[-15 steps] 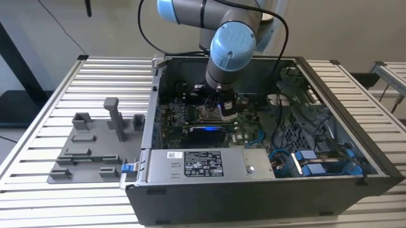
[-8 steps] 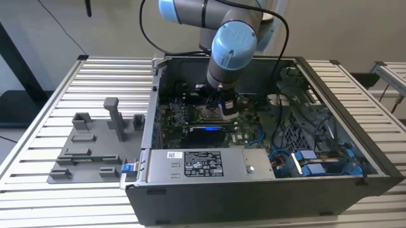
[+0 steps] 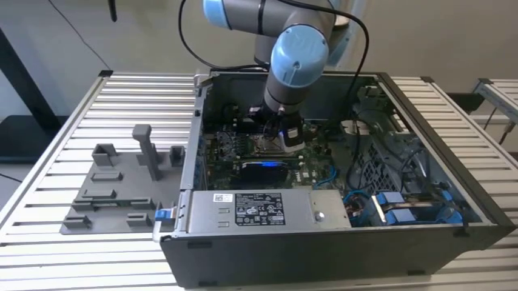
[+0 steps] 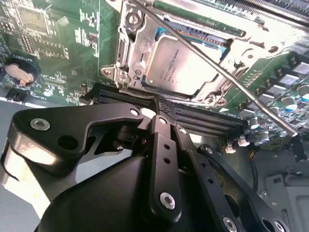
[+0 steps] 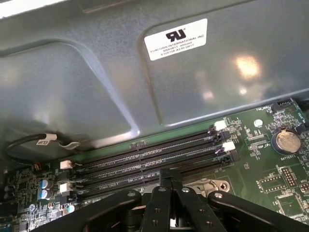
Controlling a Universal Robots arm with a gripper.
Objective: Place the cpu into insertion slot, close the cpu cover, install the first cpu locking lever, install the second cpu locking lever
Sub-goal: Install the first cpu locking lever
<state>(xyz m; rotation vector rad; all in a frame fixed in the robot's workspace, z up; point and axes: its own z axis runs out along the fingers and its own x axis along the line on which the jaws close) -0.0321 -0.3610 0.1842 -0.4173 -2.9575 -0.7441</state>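
**Chip in its socket, cover down, one thin lever sticking up**

In the exterior view, I saw my gripper (image 3: 285, 134) low inside the open computer case (image 3: 421, 200), right above the insertion slot (image 3: 267, 143). A grey parts tray (image 3: 121, 188) sat outside the case, well apart from the slot.

In the second wrist view, the cpu (image 4: 181, 65) lay flat in the insertion slot (image 4: 133, 53), with the silver cpu cover (image 4: 212, 92) framing it. I judged the chip light, thin and easy to hurt, so only its edges were safe to hold. A locking lever (image 4: 217, 67), a thin stiff springy wire, crossed over the chip. The gripper (image 4: 157, 113) had its fingers together with nothing between them, near the slot's edge.

In the first wrist view, long black memory slots (image 5: 149, 159) ran beside the gripper (image 5: 169, 181), and a coin battery (image 5: 285, 142) sat further off.
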